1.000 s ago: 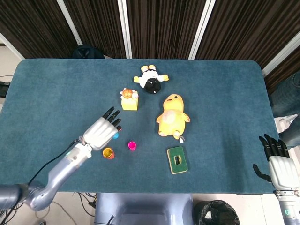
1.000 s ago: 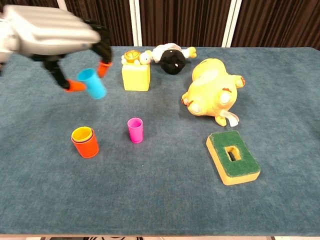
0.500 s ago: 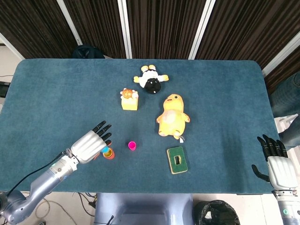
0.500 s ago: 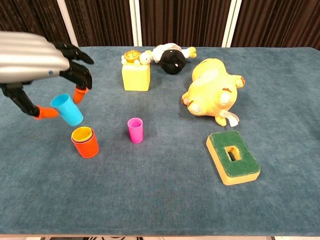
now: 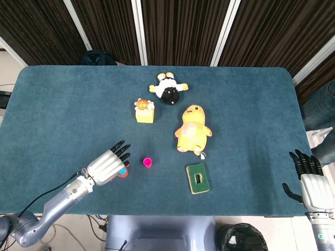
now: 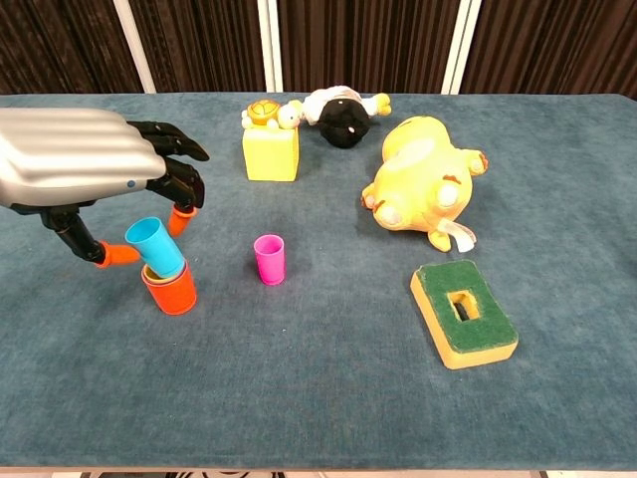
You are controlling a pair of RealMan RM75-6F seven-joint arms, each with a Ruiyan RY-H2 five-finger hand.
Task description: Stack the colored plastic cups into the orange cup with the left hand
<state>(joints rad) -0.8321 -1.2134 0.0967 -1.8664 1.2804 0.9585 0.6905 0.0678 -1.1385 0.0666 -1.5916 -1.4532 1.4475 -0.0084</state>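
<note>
My left hand (image 6: 85, 169) sits low over the near-left part of the blue table (image 6: 328, 378), palm down, grasping the blue cup (image 6: 156, 246) between orange-tipped fingertips (image 6: 182, 219) on its far side and the thumb tip on its near-left side, while the other dark fingers fan out above. The blue cup is tilted, its open mouth facing up and toward the left, its long axis leaning so the base points down and to the right. That base is at the mouth of the orange cup (image 6: 172, 291), which stands upright directly beneath my hand with a yellow cup (image 6: 157, 273) already nested inside it; I cannot tell whether the blue cup is touching the yellow rim or just above it. In the head view the left hand (image 5: 107, 167) covers most of this stack. The pink cup (image 6: 269, 259) stands upright by itself just to the right, apart from my hand. My right hand (image 5: 312, 183) rests off the right edge of the table, holding nothing, its fingers straight and slightly apart. Farther back lie a yellow plush duck (image 6: 423, 184) and a yellow block (image 6: 270, 152); a green sponge (image 6: 464, 312) lies nearer the front, to the right.
</note>
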